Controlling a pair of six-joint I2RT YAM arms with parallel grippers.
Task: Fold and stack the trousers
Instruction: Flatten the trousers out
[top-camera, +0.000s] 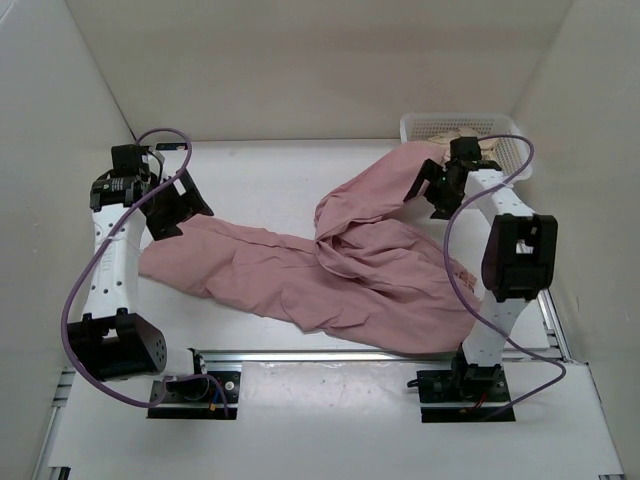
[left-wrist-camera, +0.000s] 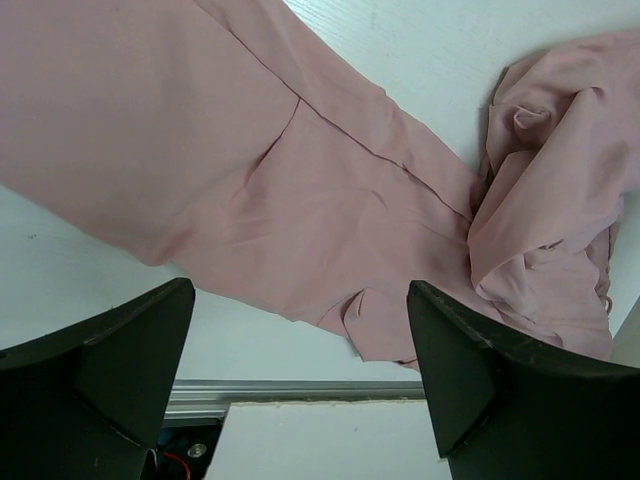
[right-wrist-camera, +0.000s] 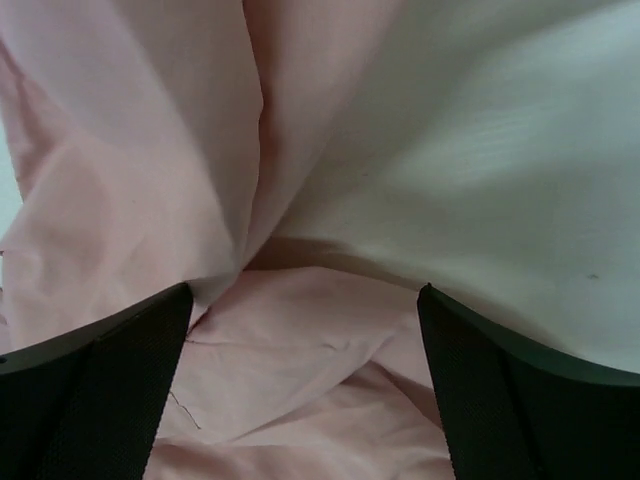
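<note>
flattening step: trousers lie twisted, left gripper and right gripper both spread, next likely a pinch on bunched cloth.

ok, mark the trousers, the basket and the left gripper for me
trousers (top-camera: 360, 275): top view, middle of the spread fabric.
basket (top-camera: 425, 126): top view, left part of its wall.
left gripper (left-wrist-camera: 300, 292): left wrist view, midway between its open fingertips.
</note>
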